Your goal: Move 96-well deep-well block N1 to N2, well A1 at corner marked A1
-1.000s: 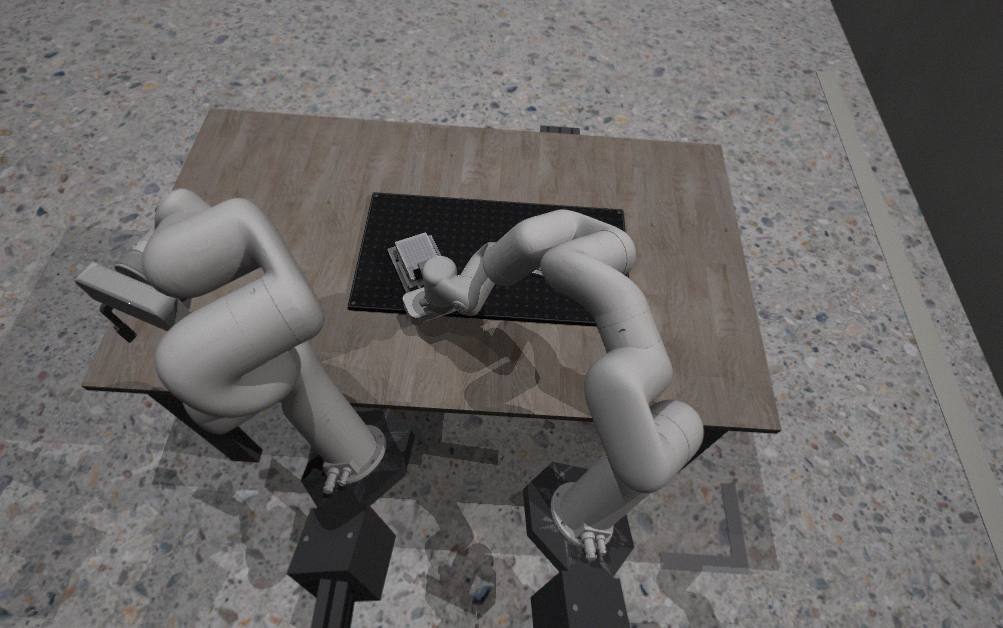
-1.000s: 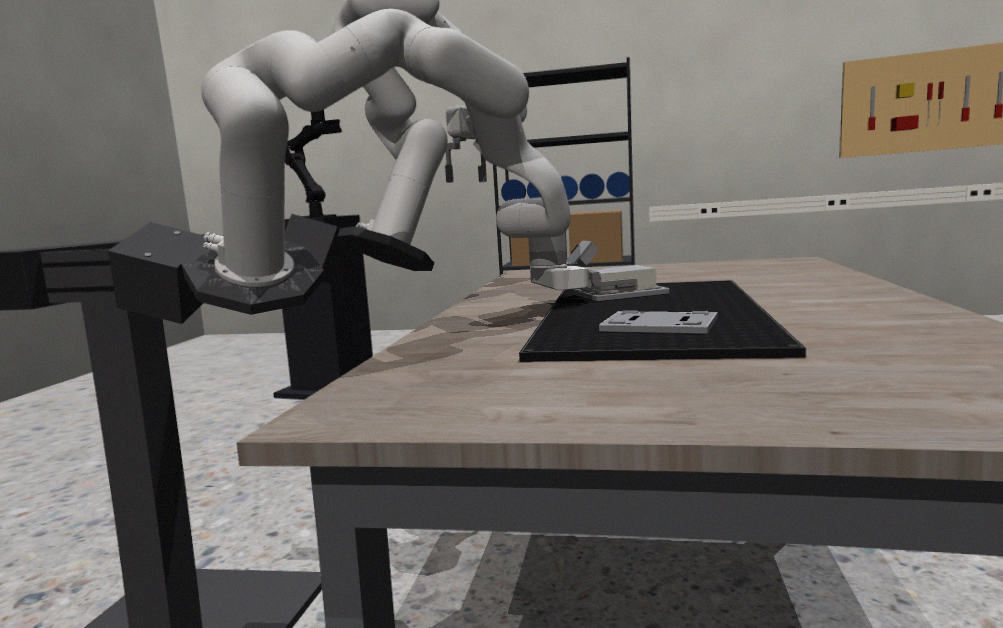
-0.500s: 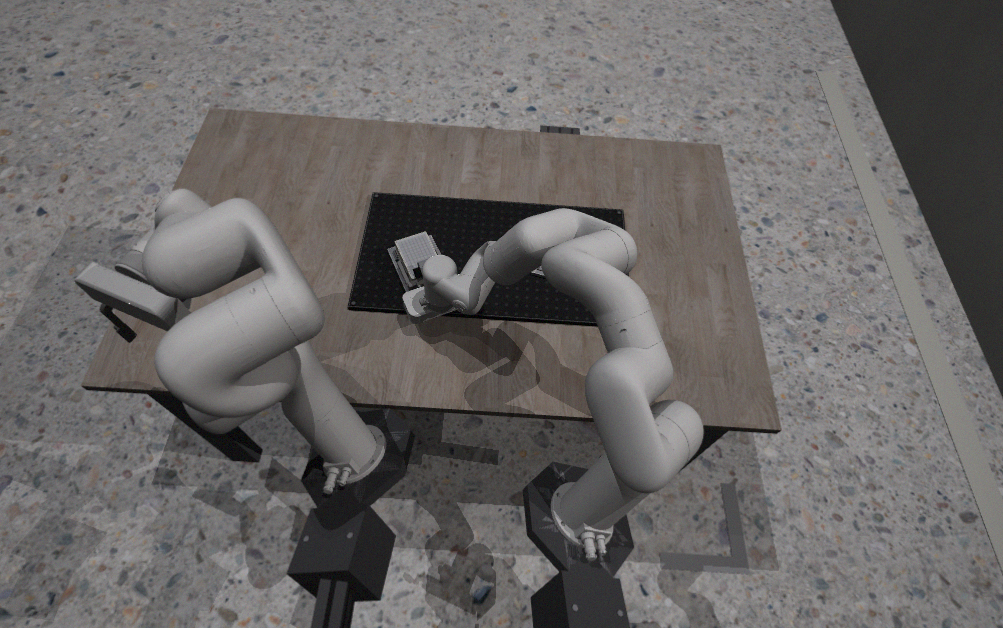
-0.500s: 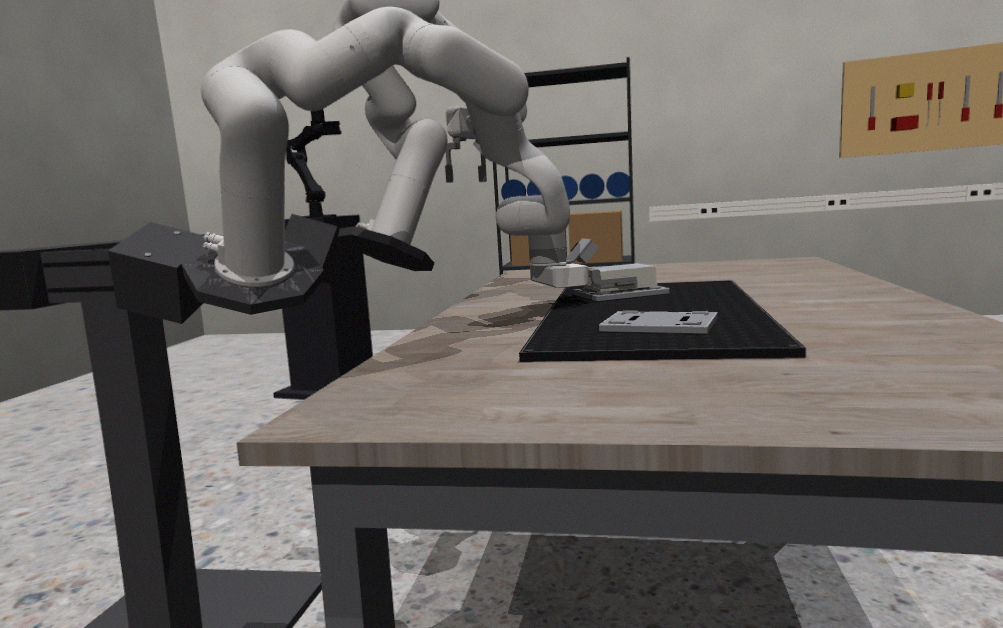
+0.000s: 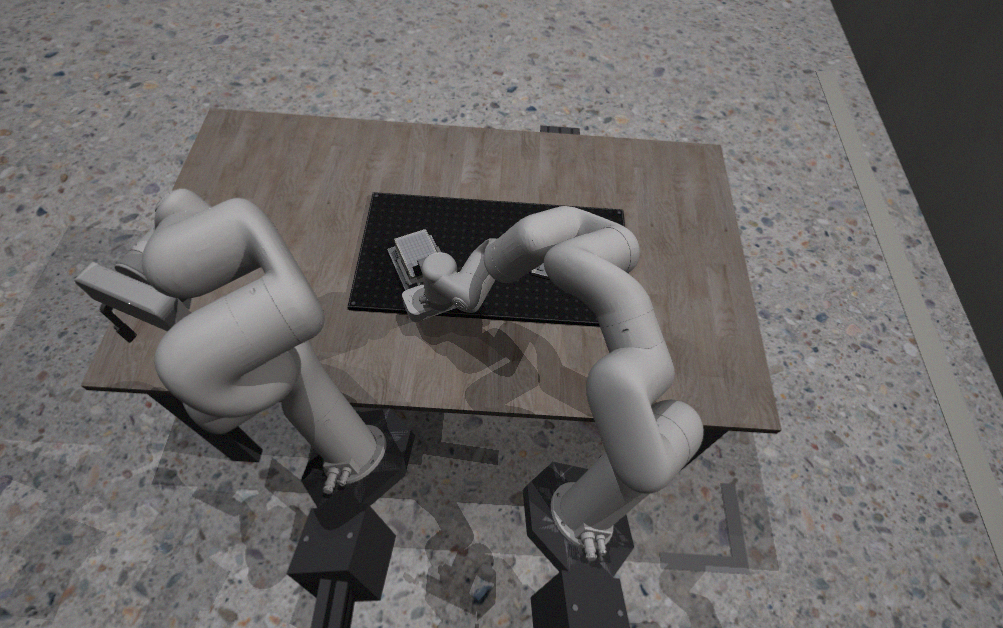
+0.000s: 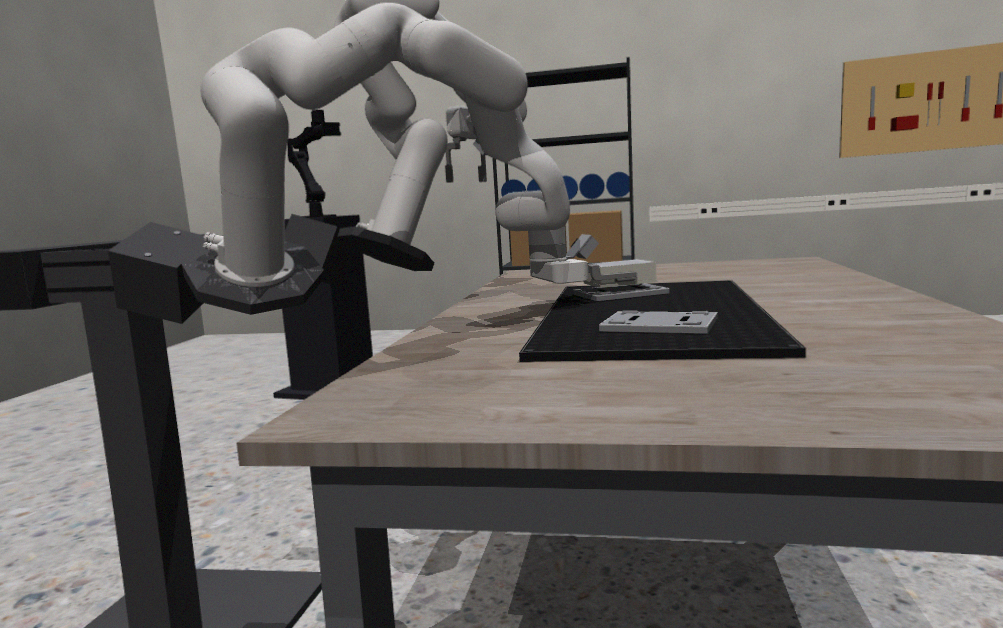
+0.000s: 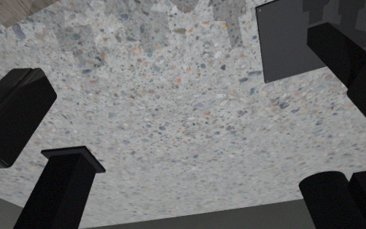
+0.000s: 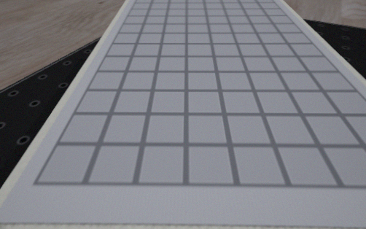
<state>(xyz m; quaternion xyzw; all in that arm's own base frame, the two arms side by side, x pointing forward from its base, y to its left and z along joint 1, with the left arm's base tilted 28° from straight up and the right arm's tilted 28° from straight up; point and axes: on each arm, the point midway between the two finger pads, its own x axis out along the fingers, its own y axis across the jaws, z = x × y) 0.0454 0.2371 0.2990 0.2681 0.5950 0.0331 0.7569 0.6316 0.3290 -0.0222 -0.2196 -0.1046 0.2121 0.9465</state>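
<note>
The pale deep-well block (image 5: 415,245) (image 6: 643,271) (image 8: 169,127) is at nest N1 (image 6: 649,294), the far nest in the exterior view; whether it sits fully down cannot be told. The right wrist view shows its gridded top from one short end. My right gripper (image 6: 606,276) is low at that end, shut on the block; its fingers are largely hidden, and out of sight in its wrist view. Nest N2 (image 6: 657,322) is empty, mostly hidden by the right arm in the top view. My left gripper (image 6: 465,171) (image 7: 180,60) is open and empty, high at the table's left side. The A1 marks are not readable.
Both nests stand on the black perforated board (image 5: 473,218) (image 6: 762,343) on the wooden table (image 5: 294,156) (image 6: 723,406). The right arm (image 5: 606,304) reaches across the board, over N2's area in the top view. The left arm (image 5: 231,304) is folded over the table's left end.
</note>
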